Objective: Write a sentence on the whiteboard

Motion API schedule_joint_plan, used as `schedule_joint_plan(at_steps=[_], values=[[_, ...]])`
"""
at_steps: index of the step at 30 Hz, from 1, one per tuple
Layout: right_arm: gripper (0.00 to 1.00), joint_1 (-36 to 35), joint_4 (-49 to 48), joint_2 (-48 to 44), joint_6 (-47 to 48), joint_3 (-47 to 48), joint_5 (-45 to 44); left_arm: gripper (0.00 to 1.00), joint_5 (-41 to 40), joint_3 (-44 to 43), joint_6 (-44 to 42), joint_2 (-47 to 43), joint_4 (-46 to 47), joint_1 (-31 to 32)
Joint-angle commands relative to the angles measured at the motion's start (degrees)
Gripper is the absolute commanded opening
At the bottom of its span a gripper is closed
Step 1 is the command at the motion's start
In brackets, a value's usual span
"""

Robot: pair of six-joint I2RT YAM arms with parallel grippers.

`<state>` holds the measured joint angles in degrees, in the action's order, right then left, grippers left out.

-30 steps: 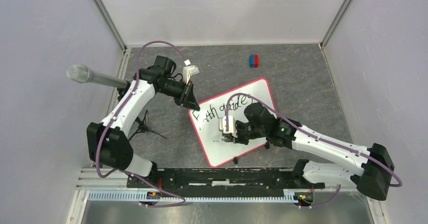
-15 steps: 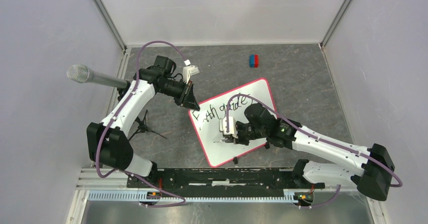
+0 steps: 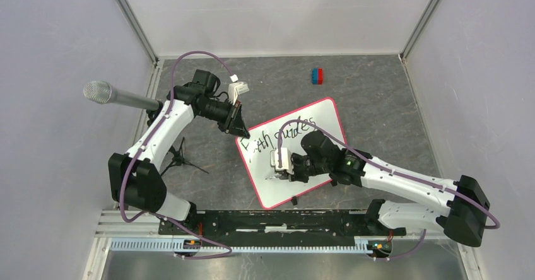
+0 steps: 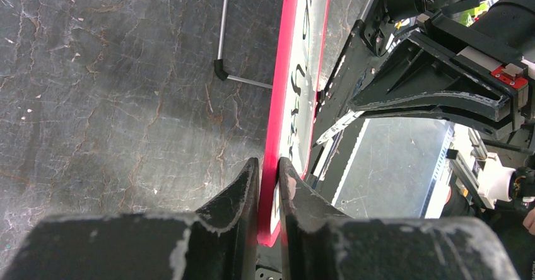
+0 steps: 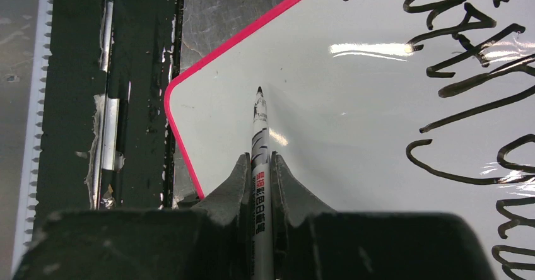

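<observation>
At centre of the dark stone-patterned surface [image 3: 385, 103]:

- Whiteboard [image 3: 270, 193] [image 4: 276, 103] [image 5: 353, 122]: white, glossy, pink-red rim, rounded corners. It sits askew, one corner toward the arm bases and one toward the far wall. A small black clip [image 3: 294, 199] sits on its near long edge.
- Sentence [image 3: 277, 135] [image 5: 467, 59]: black marker script along the board's far half, reading about "Faith guides". The near half is blank white.
- Left gripper [image 3: 238, 128] [image 4: 269, 185]: at the board's left corner, narrow, fingers pinched on the pink rim, one on each face. The left wrist view sees the board edge-on.
- Right gripper [image 3: 281, 166] [image 5: 260, 166]: over the blank near half, narrow, clamped on a marker.
- Marker [image 5: 259, 135]: white barrel with black print, running straight out between the fingers. Its black tip points at blank board near the rounded corner, below the script. Whether the tip touches cannot be told.

Elsewhere on the surface:

- Microphone [image 3: 113, 96]: grey mesh head, pointing toward the left wall beside the left arm.
- Small black tripod [image 3: 178, 157]: left of the board, near the left arm.
- Red-and-blue block [image 3: 317, 75]: toward the far wall, well apart from the board.
- Black rail [image 3: 284, 220]: along the near edge, carrying both arm bases.
</observation>
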<state>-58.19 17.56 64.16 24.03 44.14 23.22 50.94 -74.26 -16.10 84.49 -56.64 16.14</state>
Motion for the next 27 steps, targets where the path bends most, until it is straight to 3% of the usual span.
schedule_joint_plan(at_steps=[1,10,27], values=[[0.00,-0.56,-3.23,0.68,-0.73,2.62,-3.05,0.03,-1.89,-0.36,0.38,-0.20,0.92,0.21],[0.00,-0.58,-4.15,0.41,-1.45,2.44,-9.58,0.03,-1.89,-0.45,-0.05,-0.29,0.29,0.20],[0.00,-0.60,2.25,-1.39,2.02,-0.86,-6.10,0.03,-1.76,-0.91,-0.42,0.06,-0.10,0.24]])
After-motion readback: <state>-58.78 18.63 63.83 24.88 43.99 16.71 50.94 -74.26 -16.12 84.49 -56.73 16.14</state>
